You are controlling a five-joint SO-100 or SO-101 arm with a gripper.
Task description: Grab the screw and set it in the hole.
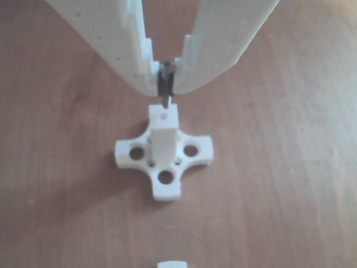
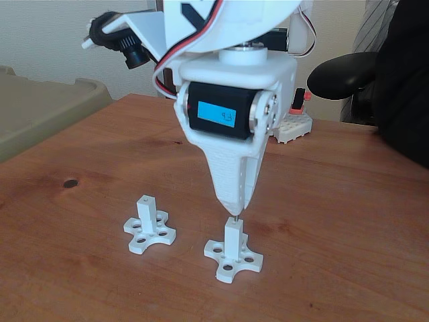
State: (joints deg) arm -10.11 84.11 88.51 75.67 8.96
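Dark grey screw point(image 1: 165, 84) clenched upright between the white fingers point(image 1: 171, 66), tip just above the hole point(image 1: 164, 116).

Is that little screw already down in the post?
Not yet: the tool holds the screw upright, tip at the hole.

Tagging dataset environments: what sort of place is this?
Probably a home or office desk setup, not a lab: wooden table, black office chair behind, and the gripper holding the screw over a printed white post.

"93" on blue servo label point(image 2: 220, 115)
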